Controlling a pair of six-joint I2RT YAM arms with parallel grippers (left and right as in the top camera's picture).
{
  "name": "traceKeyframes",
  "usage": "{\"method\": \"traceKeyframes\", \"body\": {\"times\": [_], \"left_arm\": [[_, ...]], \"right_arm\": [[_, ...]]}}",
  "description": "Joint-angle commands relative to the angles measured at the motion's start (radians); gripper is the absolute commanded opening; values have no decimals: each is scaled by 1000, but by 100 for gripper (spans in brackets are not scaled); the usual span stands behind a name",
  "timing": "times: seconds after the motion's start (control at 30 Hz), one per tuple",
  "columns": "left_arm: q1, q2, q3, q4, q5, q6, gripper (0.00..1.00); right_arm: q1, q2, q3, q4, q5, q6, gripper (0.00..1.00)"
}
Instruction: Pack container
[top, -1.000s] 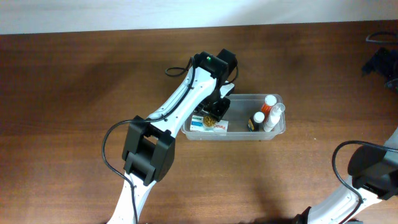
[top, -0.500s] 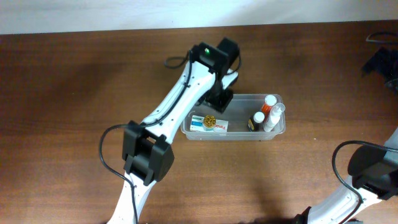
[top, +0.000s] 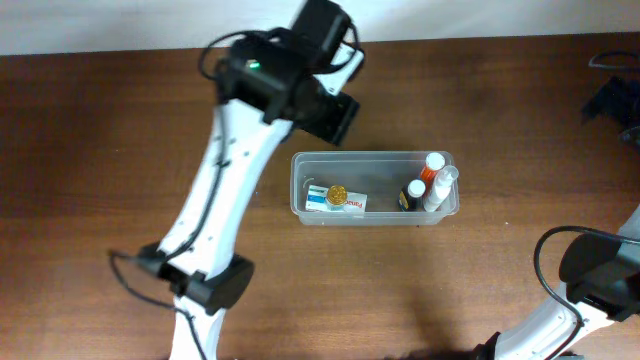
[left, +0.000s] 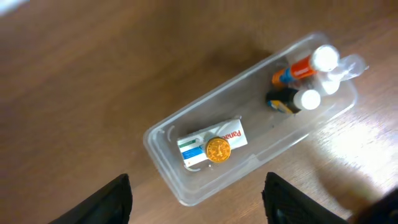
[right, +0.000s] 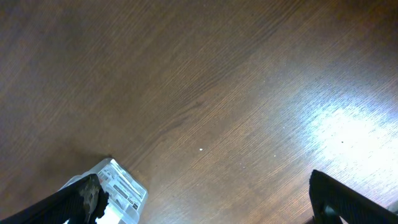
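The left gripper (left: 196, 208) has risen out of the container (top: 375, 154), its jaws now apart and empty. The container sits right of centre with its long axis left-right, a box (top: 355, 203) at its left end and 3 bottles (top: 416, 190) at its right. The right gripper (right: 205, 211) has its jaws wide apart.

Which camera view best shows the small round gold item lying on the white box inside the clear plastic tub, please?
The left wrist view: the small round gold item appears large and unobstructed on the white box. Overhead shows it as a tiny dot; the right wrist view misses it.
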Motion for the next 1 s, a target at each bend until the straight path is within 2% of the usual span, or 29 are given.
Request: {"method": "traceKeyframes", "body": {"times": [0.0,0.1,0.17,0.2,0.43,0.5,0.57,0.6,0.63,0.83,0.97], "left_arm": [[0,-115,-25,-4,-14,2,73],[0,-228,-132,-4,-44,2,79],[0,-320,-233,-4,-59,-3,96],[0,-362,-280,-4,-58,-11,99],[0,-633,-578,-4,-58,-77,99],[0,-683,-627,-4,-55,-77,94],[0,-713,-649,-4,-56,-77,84],[0,-724,-654,-4,-54,-77,87],[0,-733,-655,-4,-41,-77,100],[0,-760,-655,-4,-14,-77,100],[0,-759,-675,-4,-51,-47,100]], "right_arm": [[0,-11,-5,-5,-3,11,98],[0,-11,-5,-5,-3,11,98],[0,-11,-5,-5,-3,11,98],[0,-11,-5,-5,-3,11,98],[0,-11,-5,-5,-3,11,98],[0,-11,-5,-5,-3,11,98],[0,-11,-5,-5,-3,11,98],[0,-11,-5,-5,-3,11,98],[0,-11,-5,-5,-3,11,98],[0,-11,-5,-5,-3,11,98],[0,-11,-5,-5,-3,11,98]]}}
